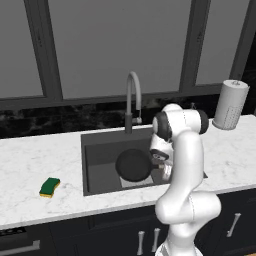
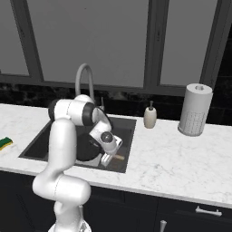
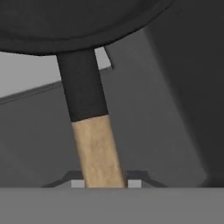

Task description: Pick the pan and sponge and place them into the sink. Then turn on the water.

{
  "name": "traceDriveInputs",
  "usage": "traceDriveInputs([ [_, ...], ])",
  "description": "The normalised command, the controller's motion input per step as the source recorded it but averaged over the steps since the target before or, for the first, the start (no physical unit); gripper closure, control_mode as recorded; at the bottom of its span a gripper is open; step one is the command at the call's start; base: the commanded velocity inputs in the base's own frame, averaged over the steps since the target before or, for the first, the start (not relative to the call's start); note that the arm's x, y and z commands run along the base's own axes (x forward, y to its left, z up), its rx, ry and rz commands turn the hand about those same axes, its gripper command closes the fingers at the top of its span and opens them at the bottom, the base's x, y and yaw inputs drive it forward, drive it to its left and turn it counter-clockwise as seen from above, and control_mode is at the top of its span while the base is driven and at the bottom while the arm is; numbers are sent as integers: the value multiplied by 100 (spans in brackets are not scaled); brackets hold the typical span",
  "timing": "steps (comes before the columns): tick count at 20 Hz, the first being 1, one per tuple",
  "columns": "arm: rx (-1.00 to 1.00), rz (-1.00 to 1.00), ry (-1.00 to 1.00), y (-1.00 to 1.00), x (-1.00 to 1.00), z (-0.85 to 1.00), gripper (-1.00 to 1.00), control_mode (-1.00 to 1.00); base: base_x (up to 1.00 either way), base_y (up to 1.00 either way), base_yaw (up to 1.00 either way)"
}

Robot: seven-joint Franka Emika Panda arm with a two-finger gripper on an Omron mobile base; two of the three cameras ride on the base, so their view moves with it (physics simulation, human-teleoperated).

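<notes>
The black pan hangs tilted inside the dark grey sink, low over its bottom. My gripper is at the pan's right, shut on the light wooden handle. In the hand view the handle runs up between my two fingertips, which sit tight against its sides. From the right, the pan and the gripper sit at the front of the sink. The green and yellow sponge lies on the counter left of the sink. The water is not in view at the faucet.
A paper towel roll stands at the back right of the white marble counter. A soap dispenser is beside the sink's right rim. Dark windows run along the back wall.
</notes>
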Motion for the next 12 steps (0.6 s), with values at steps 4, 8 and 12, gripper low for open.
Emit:
traceDriveInputs([
  [4,0,0,-10,0,0,45,-100,-100,0,0,0],
  [8,0,1,0,0,0,38,-100,-100,0,0,0],
  [12,0,3,-1,0,-21,61,-100,-100,0,0,0],
])
